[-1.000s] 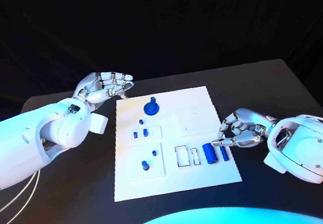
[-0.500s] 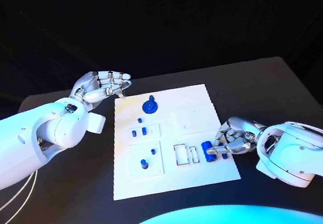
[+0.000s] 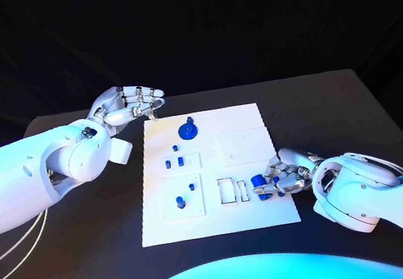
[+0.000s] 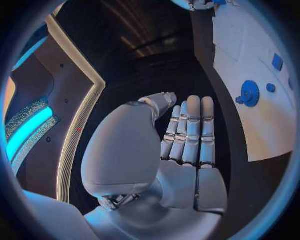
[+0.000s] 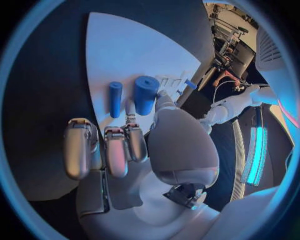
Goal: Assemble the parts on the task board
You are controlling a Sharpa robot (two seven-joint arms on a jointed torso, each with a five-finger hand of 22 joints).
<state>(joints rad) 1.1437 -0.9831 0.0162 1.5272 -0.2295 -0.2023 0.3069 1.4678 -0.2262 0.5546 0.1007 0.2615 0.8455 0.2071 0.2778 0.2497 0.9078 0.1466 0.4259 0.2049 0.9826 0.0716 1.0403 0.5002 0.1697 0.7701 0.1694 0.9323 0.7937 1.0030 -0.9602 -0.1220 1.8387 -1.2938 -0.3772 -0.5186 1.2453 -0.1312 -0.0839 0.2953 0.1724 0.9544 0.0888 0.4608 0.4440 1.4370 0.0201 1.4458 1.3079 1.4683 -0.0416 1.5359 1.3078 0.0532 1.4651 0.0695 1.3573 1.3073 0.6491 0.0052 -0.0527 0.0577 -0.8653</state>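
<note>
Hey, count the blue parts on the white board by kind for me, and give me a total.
blue gear: 1
long cylinders by the right hand: 2
small pieces: 5
Total: 8

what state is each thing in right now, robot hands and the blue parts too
left robot hand: raised off the far left corner of the task board, fingers curled in, holding nothing
right robot hand: at the board's right edge, fingers curled beside the thick cylinder, grip unclear
thick cylinder: lying flat on the board
thin cylinder: lying flat beside it, untouched
blue gear: lying on the board's far end
</note>
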